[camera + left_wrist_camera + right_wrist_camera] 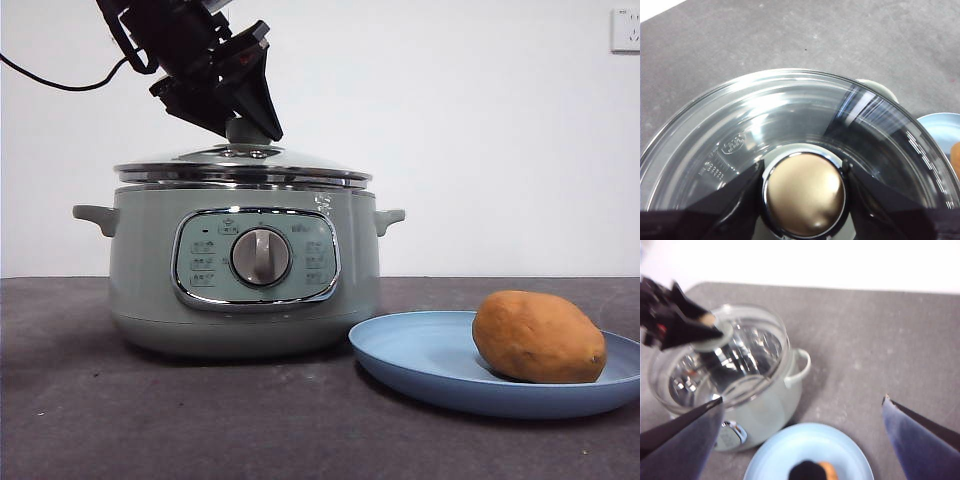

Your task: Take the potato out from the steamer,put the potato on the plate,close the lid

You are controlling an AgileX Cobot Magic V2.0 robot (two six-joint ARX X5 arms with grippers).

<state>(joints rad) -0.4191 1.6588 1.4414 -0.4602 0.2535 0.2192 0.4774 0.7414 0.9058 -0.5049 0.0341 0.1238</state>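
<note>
- Front view: we see the steamer on the dark table with the lid held at its rim. The left gripper comes down from above onto the knob. Beside the steamer, by its handle, the plate carries the potato. Only this view shows the dial and panel in full.
- Left wrist view: here alone we see the grip closely. The left gripper has one jaw against each side of the knob, closed on it, over the glass lid. The plate's edge peeks out beyond the steamer.
- Right wrist view: from high above the plate we see the right gripper with its jaws spread wide, holding nothing. The potato shows partly, blurred. The steamer is beyond the plate, the left gripper on its lid.
</note>
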